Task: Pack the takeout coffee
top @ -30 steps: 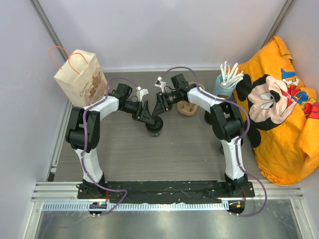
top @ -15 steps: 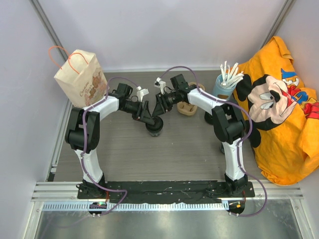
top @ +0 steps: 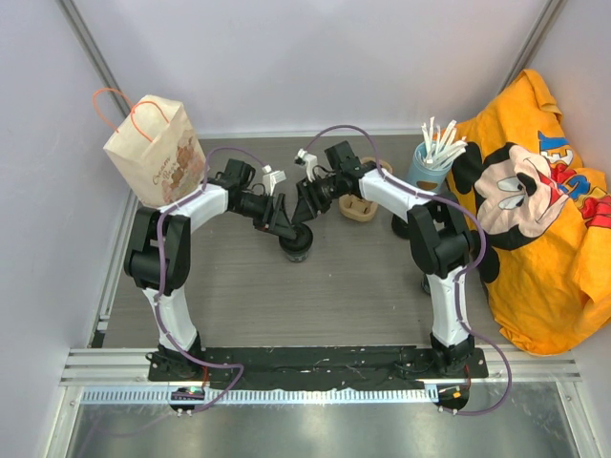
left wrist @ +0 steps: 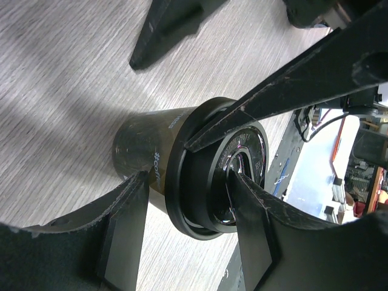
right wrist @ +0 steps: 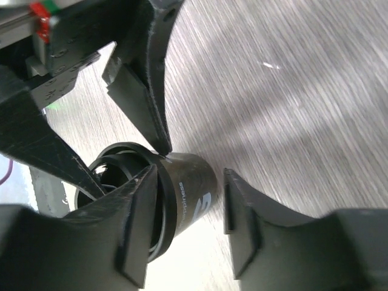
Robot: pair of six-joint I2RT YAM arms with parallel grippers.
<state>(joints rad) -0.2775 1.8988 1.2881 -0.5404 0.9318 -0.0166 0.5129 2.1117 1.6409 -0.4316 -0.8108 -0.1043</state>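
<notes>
Top external, left jaws clamped on takeout coffee (top: 296, 246), right jaws apart around it, carrier (top: 361, 209) nearby.

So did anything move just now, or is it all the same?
Hardly anything. The right arm's elbow slid a tiny bit to its right; the right pincer sits loose around the black cup. The left pincer keeps gripping it. Cup, paper bag and cardboard carrier stayed put.

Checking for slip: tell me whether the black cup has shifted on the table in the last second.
No. In the top view the black cup sits at the same spot left of the cardboard carrier as before.
</notes>
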